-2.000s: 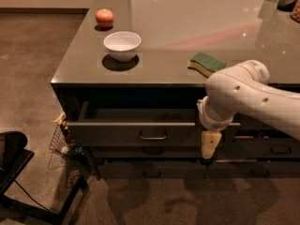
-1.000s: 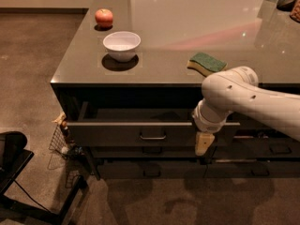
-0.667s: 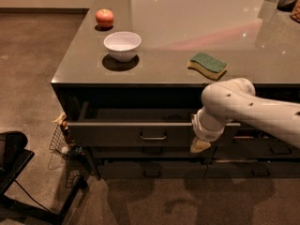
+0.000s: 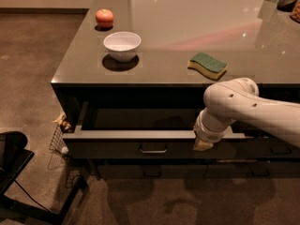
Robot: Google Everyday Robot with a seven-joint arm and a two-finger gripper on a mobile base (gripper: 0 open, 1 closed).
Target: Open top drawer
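Note:
The top drawer is the wide dark grey drawer under the counter's front edge. It stands pulled out, and its dark inside shows. Its small metal bar handle sits centred on the flat front. My gripper hangs from the white arm at the top edge of the drawer front, right of the handle. Its tip rests on or just over that edge. The arm hides the right part of the drawer.
On the counter stand a white bowl, a red apple and a green-and-yellow sponge. Lower drawers sit below. A wire basket and a black chair base stand at the left on the floor.
The drawer front has come further out toward the camera. My gripper has shifted left and lower along the drawer front, and the arm has dropped in front of the counter edge.

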